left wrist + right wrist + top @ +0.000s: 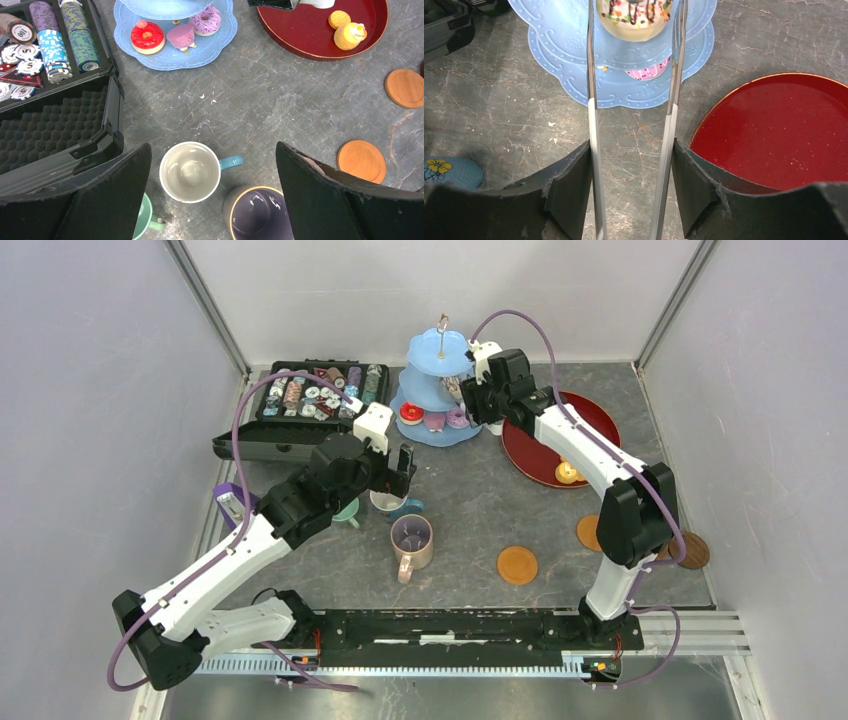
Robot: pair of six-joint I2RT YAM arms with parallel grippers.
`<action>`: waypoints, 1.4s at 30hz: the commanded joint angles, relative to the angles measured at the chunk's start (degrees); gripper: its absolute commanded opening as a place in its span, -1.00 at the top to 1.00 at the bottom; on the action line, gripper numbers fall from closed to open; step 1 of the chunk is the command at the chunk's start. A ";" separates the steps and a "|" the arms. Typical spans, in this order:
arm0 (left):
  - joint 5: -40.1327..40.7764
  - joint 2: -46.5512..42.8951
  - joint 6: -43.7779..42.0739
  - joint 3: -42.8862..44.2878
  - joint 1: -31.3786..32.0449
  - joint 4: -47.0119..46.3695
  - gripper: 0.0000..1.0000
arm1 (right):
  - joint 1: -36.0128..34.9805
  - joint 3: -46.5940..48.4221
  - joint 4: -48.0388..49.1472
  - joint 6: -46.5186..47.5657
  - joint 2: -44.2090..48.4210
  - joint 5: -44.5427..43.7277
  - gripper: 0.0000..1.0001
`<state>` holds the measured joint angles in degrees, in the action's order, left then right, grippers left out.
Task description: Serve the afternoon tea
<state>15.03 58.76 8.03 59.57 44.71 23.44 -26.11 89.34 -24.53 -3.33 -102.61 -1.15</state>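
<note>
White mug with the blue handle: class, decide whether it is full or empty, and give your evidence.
Empty. The left wrist view looks straight down into the white mug and shows its bare, dry-looking bottom.

Pale-blue three-tier stand (440, 437) upright at tabletop (470, 510) rear. Bottom tier: red doughnut (147, 36), pink cupcake-shaped pastry (181, 36), pink sprinkled doughnut (206, 20). Cream chocolate-drizzled doughnut (634, 17) between tongs (594, 125) arms, over middle tier. White-and-blue mug (190, 171), mint mug (146, 220), pink-purple mug (412, 540) upright, clustered. Three round brown coasters (517, 565) bare, right of mugs. Yellow pastries (348, 35) on red tray (310, 35).
</note>
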 commanded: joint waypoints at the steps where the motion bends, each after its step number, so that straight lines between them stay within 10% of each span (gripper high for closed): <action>1: 1.15 -0.28 -1.35 -0.08 -0.32 -2.57 -1.00 | -0.17 2.64 1.40 0.78 1.16 -1.39 -0.28; 19: 0.53 -1.72 -1.26 -0.50 -0.39 -2.61 -1.00 | -0.44 -0.31 1.51 0.87 4.60 -4.09 -0.35; 42: -2.61 0.70 0.05 0.33 -0.41 -2.44 -0.99 | -0.71 -45.88 19.10 4.68 20.61 -1.54 -0.82</action>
<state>13.76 59.13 8.03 59.48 44.69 23.44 -26.59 44.51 -14.15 0.58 -81.43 -2.37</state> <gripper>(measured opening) 0.997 0.903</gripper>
